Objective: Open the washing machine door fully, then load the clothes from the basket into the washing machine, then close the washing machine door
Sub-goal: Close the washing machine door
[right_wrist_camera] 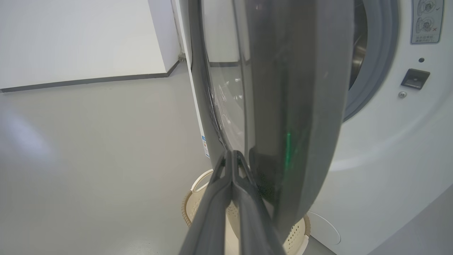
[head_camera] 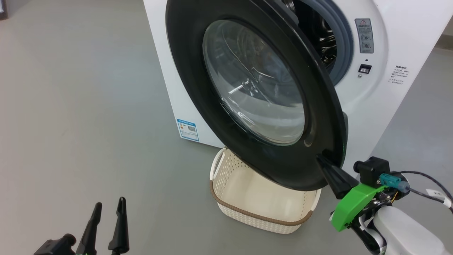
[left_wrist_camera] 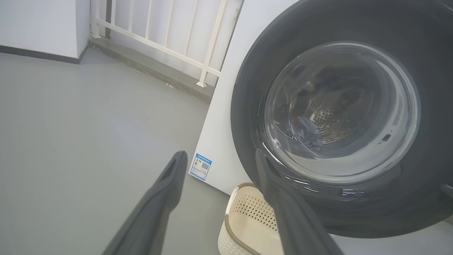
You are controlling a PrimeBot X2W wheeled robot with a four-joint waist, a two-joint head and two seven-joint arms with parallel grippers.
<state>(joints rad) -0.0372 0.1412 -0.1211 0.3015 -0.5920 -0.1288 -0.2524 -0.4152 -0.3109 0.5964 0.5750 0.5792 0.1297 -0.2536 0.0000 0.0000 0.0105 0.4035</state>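
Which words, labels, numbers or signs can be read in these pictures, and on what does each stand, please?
Nothing is legible enough to quote.
Blue label sticker low on the washing machine: a QR code shows, but the print is too small.
Grey warning sticker on its front: triangle sign and pictograms, words too small.
Dark printed lines further right: too small.

Bare indoor laundry or test space is suggested: washing machine [head_camera: 389, 88] set on grey floor [head_camera: 70, 106], white wall [right_wrist_camera: 70, 35], railing [left_wrist_camera: 159, 35] at 11 o'clock.
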